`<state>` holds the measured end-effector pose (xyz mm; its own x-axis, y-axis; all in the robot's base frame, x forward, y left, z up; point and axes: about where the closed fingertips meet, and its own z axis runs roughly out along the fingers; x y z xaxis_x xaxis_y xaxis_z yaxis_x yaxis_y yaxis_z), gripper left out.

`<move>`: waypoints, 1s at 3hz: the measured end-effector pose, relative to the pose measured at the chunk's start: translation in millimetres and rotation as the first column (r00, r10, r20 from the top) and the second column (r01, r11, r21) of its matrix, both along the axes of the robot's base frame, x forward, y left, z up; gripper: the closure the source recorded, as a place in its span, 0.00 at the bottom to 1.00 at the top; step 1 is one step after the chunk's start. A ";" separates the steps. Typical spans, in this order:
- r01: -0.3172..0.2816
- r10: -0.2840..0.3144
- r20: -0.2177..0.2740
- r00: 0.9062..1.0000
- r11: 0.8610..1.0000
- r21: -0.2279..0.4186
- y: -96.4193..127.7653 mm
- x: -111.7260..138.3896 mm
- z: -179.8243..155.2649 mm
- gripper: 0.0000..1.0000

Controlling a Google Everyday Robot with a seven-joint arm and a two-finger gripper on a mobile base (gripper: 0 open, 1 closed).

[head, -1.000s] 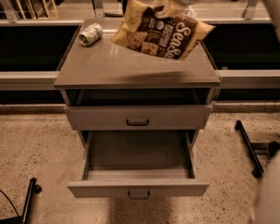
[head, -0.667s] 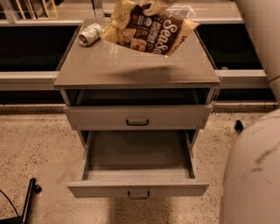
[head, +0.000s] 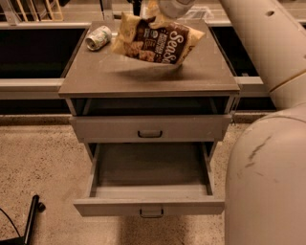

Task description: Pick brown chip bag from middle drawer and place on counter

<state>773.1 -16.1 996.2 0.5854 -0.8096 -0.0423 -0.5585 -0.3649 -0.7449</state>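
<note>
Overhead, end effector [head: 167, 9] holds bag [head: 160, 42] above counter [head: 143, 79]

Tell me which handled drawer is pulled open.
The lower one, the middle drawer, pulled out and empty; the upper drawer is pushed in. The gripper holds the brown chip bag above the counter.

White lettering beginning "Sea S", its end lost at a fold, stands on the dark face of the brown chip bag [head: 160, 43], gripped at its top by the gripper [head: 165, 10] above the counter [head: 143, 79]; the bag's smaller print and the markings on the can [head: 98, 37] are illegible.
</note>
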 end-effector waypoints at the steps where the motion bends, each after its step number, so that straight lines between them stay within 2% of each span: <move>1: -0.009 0.010 -0.056 0.998 1.000 0.019 18.5 6.7 -39.7 1.00; 2: -0.042 0.045 -0.113 0.993 0.999 0.029 39.6 3.4 -69.2 1.00; 3: -0.076 0.091 -0.192 0.977 0.994 0.083 51.5 -1.3 -93.1 1.00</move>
<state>771.8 35.4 903.1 0.6255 -0.7482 -0.2211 -0.6656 -0.3639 -0.6516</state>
